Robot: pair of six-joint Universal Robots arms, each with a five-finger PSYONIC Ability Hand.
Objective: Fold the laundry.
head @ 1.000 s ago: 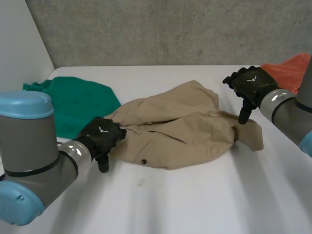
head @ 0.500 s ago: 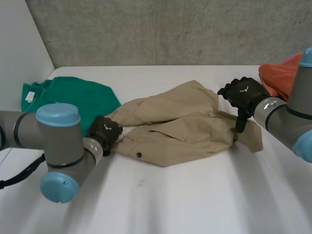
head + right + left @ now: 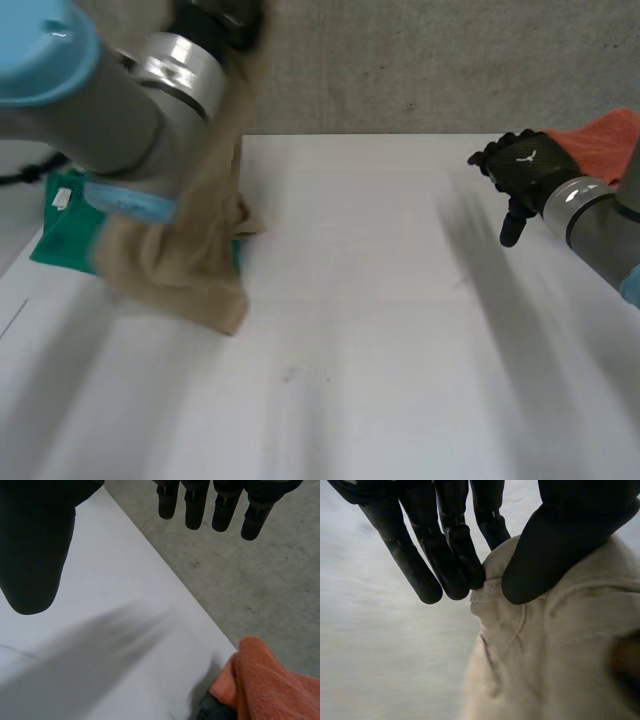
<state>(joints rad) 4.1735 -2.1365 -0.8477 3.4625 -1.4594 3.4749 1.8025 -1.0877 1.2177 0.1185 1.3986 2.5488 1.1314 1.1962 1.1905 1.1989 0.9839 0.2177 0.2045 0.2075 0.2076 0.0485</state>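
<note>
Head view: at upper left, your left hand dangles the tan shirt over the green cloth; at right, your right hand is empty. Left wrist view: fingers and thumb pinch its seam; grip firmly. Right wrist view: fingers spread; take a second corner.

White desk running wide, far edge backing onto grey concrete wall. Green cloth lying on desk's left side, bunched, w/ small white tag showing on top. Tan shirt hanging down in front of green cloth, partly covering it. Lower hem reaching approx. desk level, contact w/ desk unclear. Orange cloth sitting at far right corner, bunching up where desk is meeting wall.
</note>
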